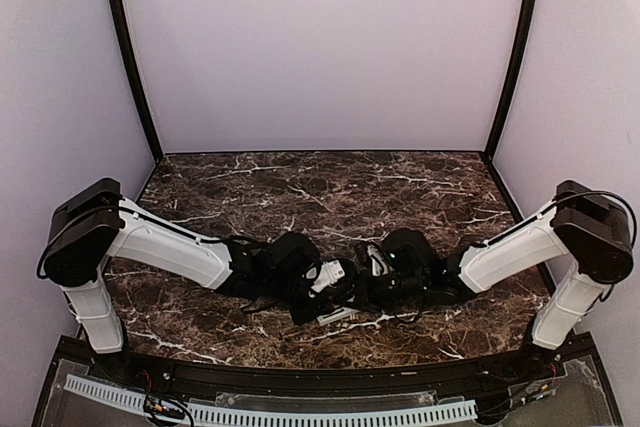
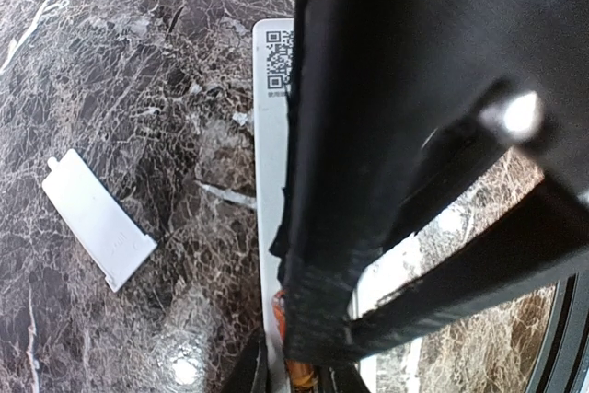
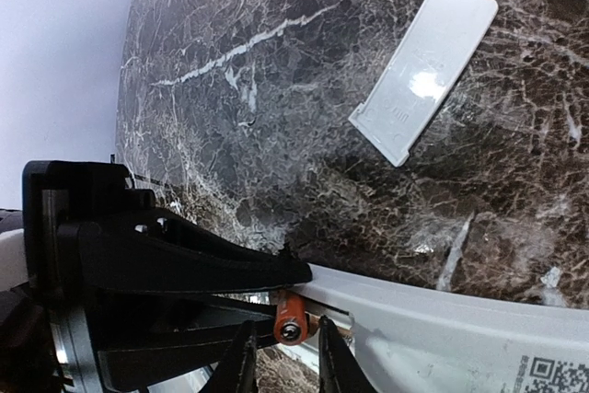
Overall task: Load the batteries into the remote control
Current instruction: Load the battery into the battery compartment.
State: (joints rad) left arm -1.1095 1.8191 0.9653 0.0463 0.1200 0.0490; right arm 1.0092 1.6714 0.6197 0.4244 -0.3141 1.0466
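On the remote control (image 2: 271,135), a QR code label (image 2: 278,60) and the open battery compartment show.

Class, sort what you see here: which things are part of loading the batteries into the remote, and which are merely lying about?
Part of the job:
- remote control, label side up
- orange battery at its end
- left gripper
- right gripper

Lying about:
- flat white cover piece, apart on the marble table

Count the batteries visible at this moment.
1: an orange battery sits at the end of the remote control, between the right gripper's fingertips. The blue one may be hidden.
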